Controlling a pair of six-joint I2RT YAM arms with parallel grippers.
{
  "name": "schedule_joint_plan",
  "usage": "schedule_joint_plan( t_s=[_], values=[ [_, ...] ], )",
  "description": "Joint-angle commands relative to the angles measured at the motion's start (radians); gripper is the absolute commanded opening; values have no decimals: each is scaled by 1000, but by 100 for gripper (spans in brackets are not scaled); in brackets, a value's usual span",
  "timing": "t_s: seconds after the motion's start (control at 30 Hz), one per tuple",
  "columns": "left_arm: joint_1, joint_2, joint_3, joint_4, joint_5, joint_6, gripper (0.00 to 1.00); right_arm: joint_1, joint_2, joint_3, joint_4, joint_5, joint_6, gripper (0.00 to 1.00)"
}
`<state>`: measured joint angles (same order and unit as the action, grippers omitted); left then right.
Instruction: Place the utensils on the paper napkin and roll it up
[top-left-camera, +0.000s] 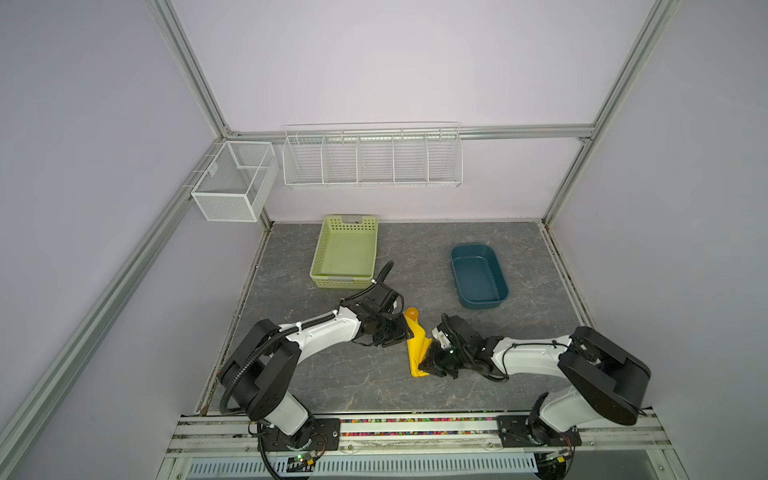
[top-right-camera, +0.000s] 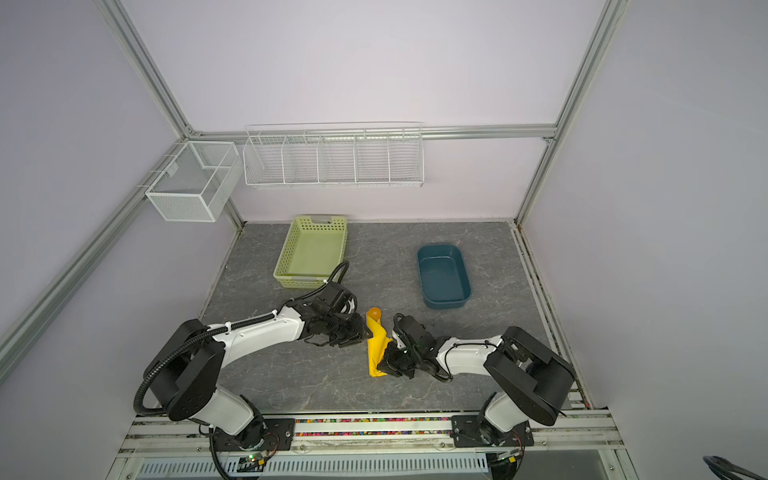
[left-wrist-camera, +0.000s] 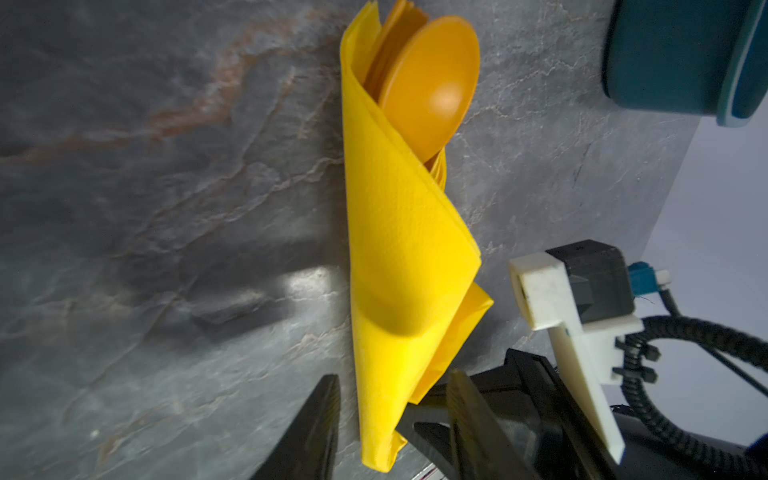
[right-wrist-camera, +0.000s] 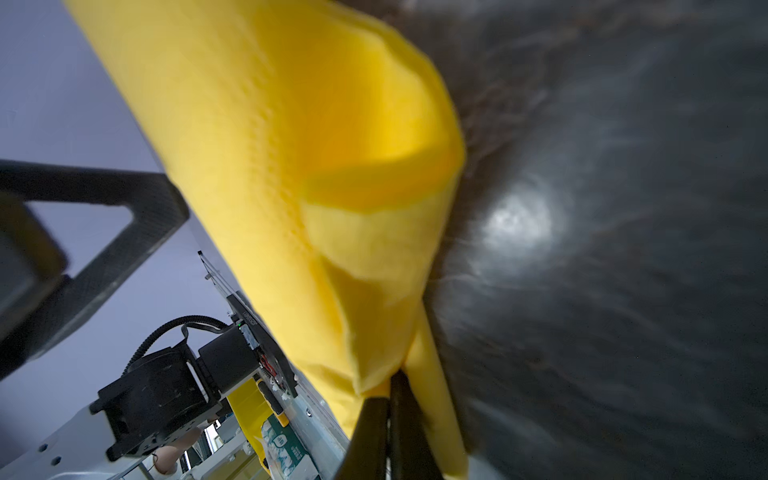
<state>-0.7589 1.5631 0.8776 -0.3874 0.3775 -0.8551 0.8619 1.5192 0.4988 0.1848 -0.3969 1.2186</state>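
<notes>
Yellow paper napkin (top-left-camera: 415, 353) pinched in right claw (right-wrist-camera: 392, 395).

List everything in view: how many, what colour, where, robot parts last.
paper napkin: one, yellow, table centre, wrapped round utensils
utensils: at least two, orange, poking from napkin's far end
basket: one, green, table's far left
tub: one, dark blue, table's far right
wire rack: one, white, back wall
mesh box: one, white, left frame rail
table: one, grey stone pattern
left end effector: one, black, open astride napkin
right end effector: one, black, shut on napkin
</notes>
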Motion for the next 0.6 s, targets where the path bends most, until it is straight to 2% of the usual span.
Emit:
schedule_joint_plan(
  t_s=[0.0,0.23,0.57],
  values=[
    [-11,-7,5,-58,-34,11,45,3,15,-19,-124,60,18,6],
    [-17,45,-77,161,75,-41,47,3,22,-19,-116,56,19,6],
    [-17,151,-69,162,103,-30,46,2,36,-20,-98,52,22,6]
  ],
)
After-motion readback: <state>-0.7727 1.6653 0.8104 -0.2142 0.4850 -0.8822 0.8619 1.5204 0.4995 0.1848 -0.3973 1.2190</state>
